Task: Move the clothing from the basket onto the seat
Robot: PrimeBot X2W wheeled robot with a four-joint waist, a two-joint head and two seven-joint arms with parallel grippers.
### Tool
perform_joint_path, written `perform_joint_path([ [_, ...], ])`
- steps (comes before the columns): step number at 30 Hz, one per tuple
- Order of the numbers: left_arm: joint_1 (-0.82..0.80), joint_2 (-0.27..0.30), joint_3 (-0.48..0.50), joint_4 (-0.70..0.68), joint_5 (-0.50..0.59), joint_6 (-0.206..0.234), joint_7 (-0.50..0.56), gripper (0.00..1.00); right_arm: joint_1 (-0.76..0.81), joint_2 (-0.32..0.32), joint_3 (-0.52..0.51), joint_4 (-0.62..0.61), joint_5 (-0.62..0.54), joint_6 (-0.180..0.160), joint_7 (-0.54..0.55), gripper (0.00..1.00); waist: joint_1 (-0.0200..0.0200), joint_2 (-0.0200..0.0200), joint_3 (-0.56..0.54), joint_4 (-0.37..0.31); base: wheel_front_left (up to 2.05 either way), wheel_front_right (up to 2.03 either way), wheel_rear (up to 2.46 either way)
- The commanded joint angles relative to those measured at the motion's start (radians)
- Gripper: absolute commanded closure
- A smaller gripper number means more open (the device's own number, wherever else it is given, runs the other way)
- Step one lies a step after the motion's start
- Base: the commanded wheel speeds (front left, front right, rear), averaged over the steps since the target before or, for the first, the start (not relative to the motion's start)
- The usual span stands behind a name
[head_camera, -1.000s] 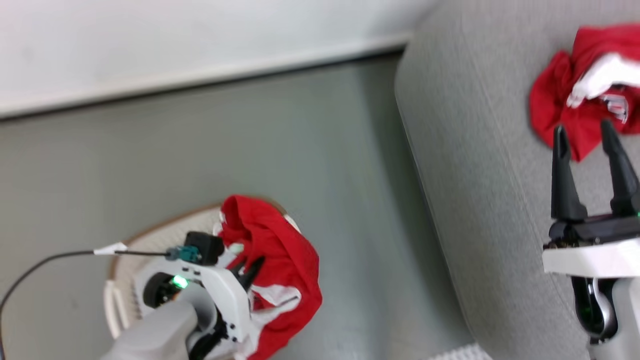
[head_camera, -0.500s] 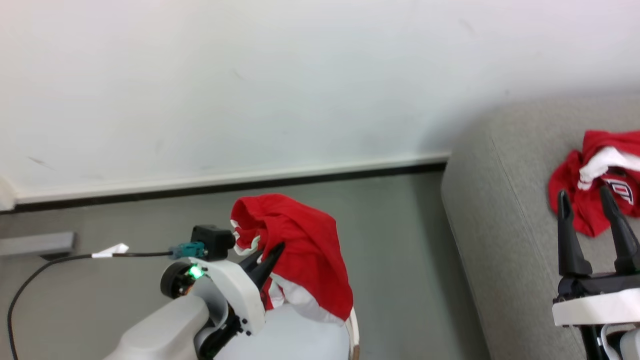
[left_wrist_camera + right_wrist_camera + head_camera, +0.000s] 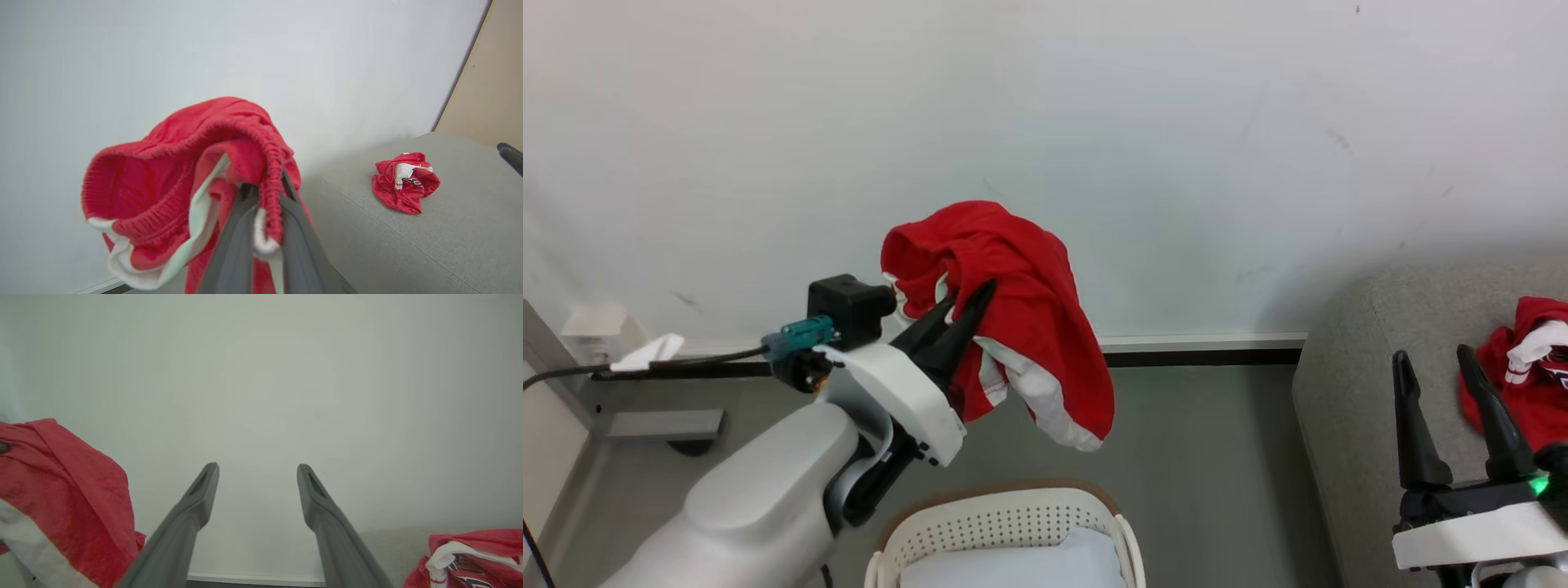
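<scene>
Two red, white-trimmed fabric pieces: an elastic-banded garment [image 3: 1037, 327] hangs from the clamped left gripper [image 3: 969, 296], now clear above the single white perforated plastic basket [image 3: 1005, 518] rather than low over its brown rim. The other, a crumpled jersey [image 3: 1547, 408], lies on the one light grey upholstered sofa [image 3: 1347, 425], in from its rounded end edge, near the spread, empty right gripper [image 3: 1432, 353]. Its black lettering seems too creased to read.

Two red garments — shorts [image 3: 1021, 318], jersey [image 3: 1531, 392]; one basket [image 3: 1005, 518]; one sofa [image 3: 1347, 408]; one pad [image 3: 1013, 565]; two grippers — left gripper [image 3: 969, 292], right gripper [image 3: 1431, 353].
</scene>
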Motion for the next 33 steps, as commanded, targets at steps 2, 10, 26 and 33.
perform_joint_path([
  [2,-0.013,0.02,0.009,-0.046,0.015,0.02,0.002,1.0,0.011,0.002,0.015,-0.01,0.011,-0.002,0.001,0.0,0.0002,-0.0001,-0.004,0.002,0.0,0.0,0.0],
  [10,0.002,0.048,0.011,-0.147,0.019,0.068,0.023,1.0,0.008,-0.01,0.187,-0.059,0.03,-0.002,0.001,0.0,0.0002,-0.0001,-0.007,0.002,0.0,0.0,0.0],
  [26,0.003,-0.012,-0.046,-0.229,0.048,0.089,0.049,1.0,-0.147,0.041,0.584,0.189,0.037,-0.002,0.001,0.0,0.0002,-0.0001,-0.011,0.044,0.0,0.0,0.0],
  [33,0.018,-0.052,-0.095,-0.277,0.057,0.09,0.077,1.0,-0.211,0.088,0.54,0.341,0.003,-0.002,0.001,0.0,0.0002,-0.0001,-0.021,0.107,0.0,0.0,0.0],
])
